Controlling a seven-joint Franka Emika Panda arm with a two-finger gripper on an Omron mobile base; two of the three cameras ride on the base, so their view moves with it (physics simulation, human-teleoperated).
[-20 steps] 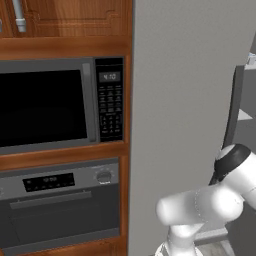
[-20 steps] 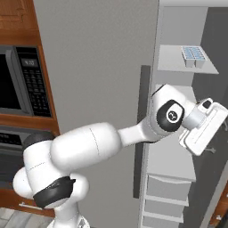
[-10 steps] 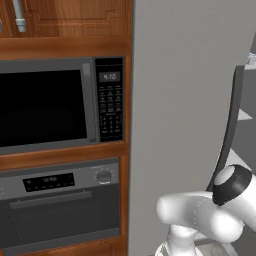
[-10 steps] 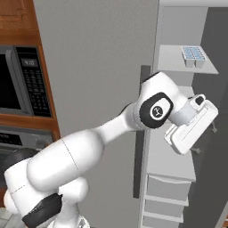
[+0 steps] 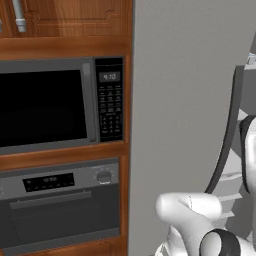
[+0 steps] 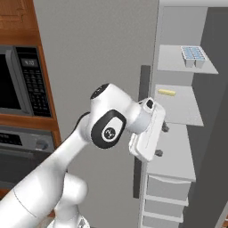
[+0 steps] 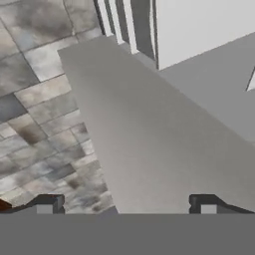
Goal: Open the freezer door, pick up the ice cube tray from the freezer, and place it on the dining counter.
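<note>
Right base view: ice cube tray (image 6: 193,56) sits on the top shelf of the freezer (image 6: 178,133), toward the shelf's right end, well above and right of the gripper (image 6: 161,140). A small yellow block (image 6: 167,92) lies on the shelf below it, and white drawers (image 6: 168,196) stack under the lowest shelf. Closed fridge door (image 6: 102,58) is the light-grey panel left of the compartment, with its dark bar handle (image 6: 143,84) along the edge next to the shelves; the arm's wrist crosses in front of the handle. Gripper hangs at the front of the third shelf, holding nothing, not touching the tray. Hand view: both fingertips (image 7: 47,203) stand wide apart, with only a flat grey panel and tiled floor (image 7: 40,114) beyond them. Left base view: the fridge door (image 5: 180,100) fills the middle, handle (image 5: 227,140) at its right edge; microwave (image 5: 60,105) and oven (image 5: 60,205) sit in wood cabinetry (image 5: 70,25) to the left.
</note>
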